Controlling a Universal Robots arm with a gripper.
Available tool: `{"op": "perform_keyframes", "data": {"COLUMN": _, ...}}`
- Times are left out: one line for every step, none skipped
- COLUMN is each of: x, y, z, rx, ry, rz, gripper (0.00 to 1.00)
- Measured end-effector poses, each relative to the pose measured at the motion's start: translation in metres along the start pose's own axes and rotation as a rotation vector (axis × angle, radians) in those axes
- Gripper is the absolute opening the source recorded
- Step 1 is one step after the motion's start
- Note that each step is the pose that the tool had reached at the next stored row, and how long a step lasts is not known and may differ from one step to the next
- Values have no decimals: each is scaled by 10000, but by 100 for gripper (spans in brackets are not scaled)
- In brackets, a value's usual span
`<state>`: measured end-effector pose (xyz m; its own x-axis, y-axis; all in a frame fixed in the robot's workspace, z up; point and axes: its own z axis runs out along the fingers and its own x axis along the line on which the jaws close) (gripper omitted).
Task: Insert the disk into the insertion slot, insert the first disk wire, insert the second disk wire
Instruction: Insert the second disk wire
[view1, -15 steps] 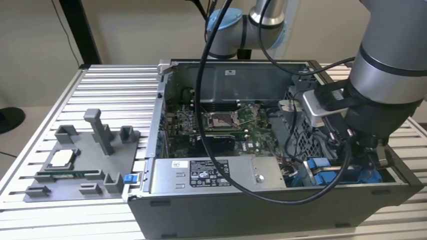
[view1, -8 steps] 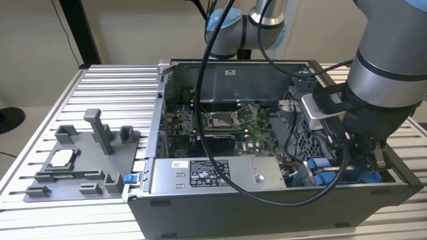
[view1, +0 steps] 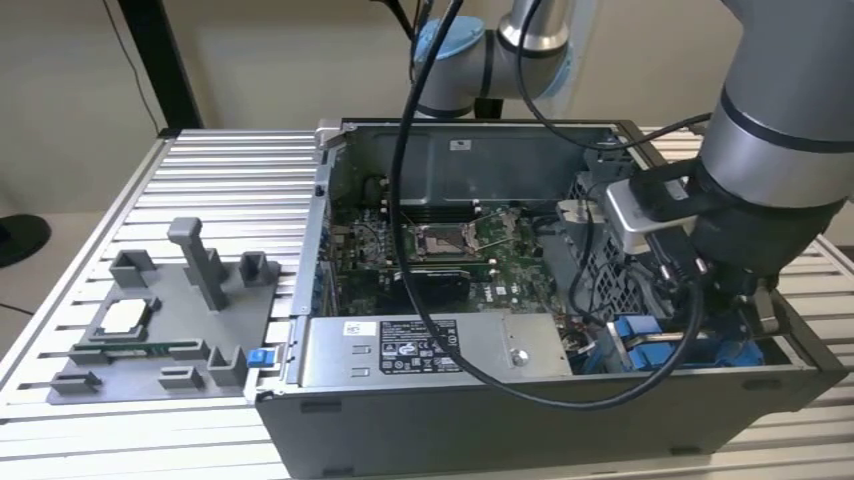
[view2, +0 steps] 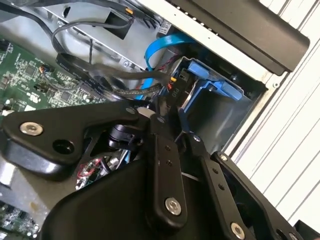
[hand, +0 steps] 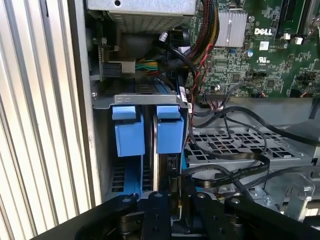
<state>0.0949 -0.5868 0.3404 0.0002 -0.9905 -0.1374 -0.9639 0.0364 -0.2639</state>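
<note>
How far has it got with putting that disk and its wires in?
The disk, in its blue carrier, looks seated in the drive bay. The gripper is at the disk's cable end, among black wires. Whether either wire is plugged in, I cannot tell.

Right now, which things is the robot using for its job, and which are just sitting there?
For the job:
- the disk in its blue carrier, standing in the bay
- the black wires beside the bay
- the gripper, down at the disk

Just sitting there:
- the grey power-supply box
- the green motherboard
- the grey fixture tray on the table outside the case
</note>
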Motion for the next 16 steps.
{"op": "perform_keyframes", "data": {"x": -6, "y": -11, "z": -42, "rx": -1, "ry": -7, "rz": 2, "gripper": 100}}
{"op": "perform_keyframes", "data": {"x": -12, "y": -23, "z": -85, "rx": -1, "ry": -5, "rz": 2, "gripper": 100}}
{"op": "perform_keyframes", "data": {"x": -19, "y": -36, "z": -130, "rx": -2, "ry": 0, "rz": 1, "gripper": 100}}
{"op": "perform_keyframes", "data": {"x": -25, "y": -47, "z": -174, "rx": -3, "ry": -1, "rz": 2, "gripper": 100}}
{"op": "perform_keyframes", "data": {"x": -31, "y": -60, "z": -220, "rx": -3, "ry": -2, "rz": 2, "gripper": 100}}
{"op": "perform_keyframes", "data": {"x": -37, "y": -71, "z": -261, "rx": -4, "ry": 1, "rz": 2, "gripper": 100}}
{"op": "perform_keyframes", "data": {"x": -44, "y": -83, "z": -303, "rx": -5, "ry": -1, "rz": 2, "gripper": 100}}
{"op": "perform_keyframes", "data": {"x": -50, "y": -95, "z": -348, "rx": -5, "ry": 0, "rz": 2, "gripper": 100}}
{"op": "perform_keyframes", "data": {"x": -56, "y": -107, "z": -389, "rx": -5, "ry": -1, "rz": 2, "gripper": 100}}
{"op": "perform_keyframes", "data": {"x": -60, "y": -114, "z": -413, "rx": -6, "ry": 0, "rz": 1, "gripper": 100}}
{"op": "perform_keyframes", "data": {"x": -60, "y": -114, "z": -414, "rx": -6, "ry": -1, "rz": 1, "gripper": 100}}
{"op": "perform_keyframes", "data": {"x": -60, "y": -114, "z": -414, "rx": -5, "ry": -2, "rz": 2, "gripper": 100}}
{"op": "perform_keyframes", "data": {"x": -60, "y": -114, "z": -414, "rx": -5, "ry": -3, "rz": 2, "gripper": 100}}
{"op": "perform_keyframes", "data": {"x": -60, "y": -114, "z": -414, "rx": -5, "ry": -2, "rz": 2, "gripper": 100}}
{"op": "perform_keyframes", "data": {"x": -60, "y": -114, "z": -414, "rx": -5, "ry": -2, "rz": 2, "gripper": 100}}
{"op": "perform_keyframes", "data": {"x": -59, "y": -114, "z": -415, "rx": -5, "ry": -1, "rz": 1, "gripper": 100}}
